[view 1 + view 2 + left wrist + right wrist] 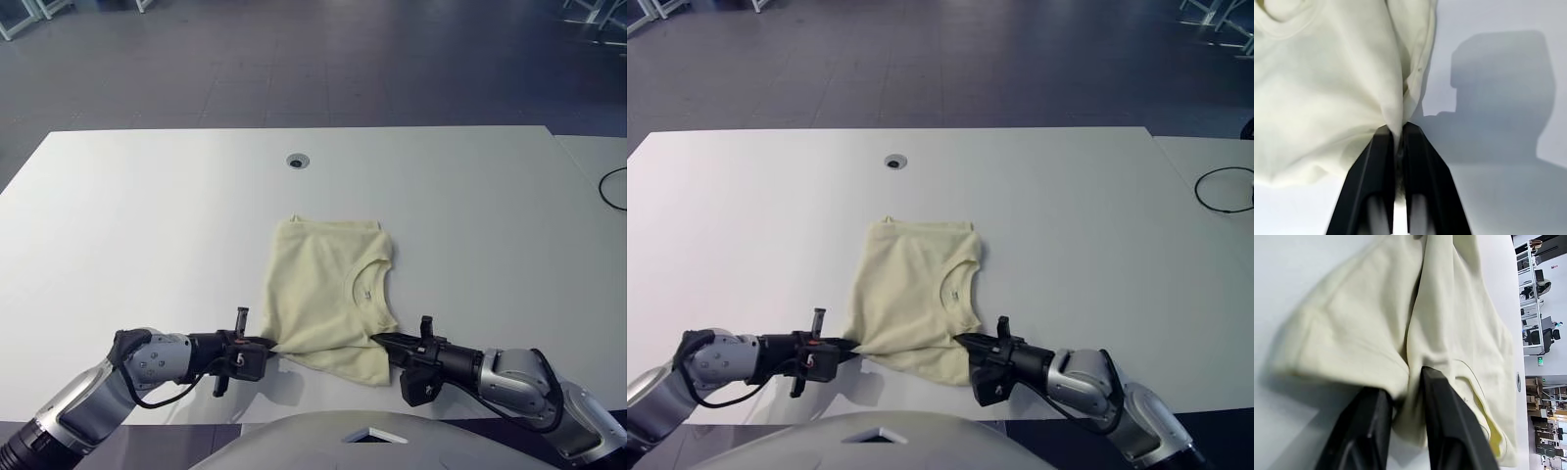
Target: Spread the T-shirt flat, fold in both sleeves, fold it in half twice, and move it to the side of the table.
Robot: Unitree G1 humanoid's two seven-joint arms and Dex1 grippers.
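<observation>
A pale yellow T-shirt (328, 284) lies folded on the white table (147, 225), its collar facing up near the right side. My left gripper (271, 347) is shut on the shirt's near-left corner, and the cloth bunches between its black fingers (1380, 161). My right gripper (380, 341) is shut on the near-right edge of the T-shirt (1449, 323), with a fold of fabric pinched between its fingers (1440, 396). The near edge of the shirt is lifted slightly off the table between the two grippers.
A round cable port (297, 161) sits in the table behind the shirt. A black cable (1225, 186) loops on the neighbouring table at the far right. Bare table surface stretches to both sides of the shirt.
</observation>
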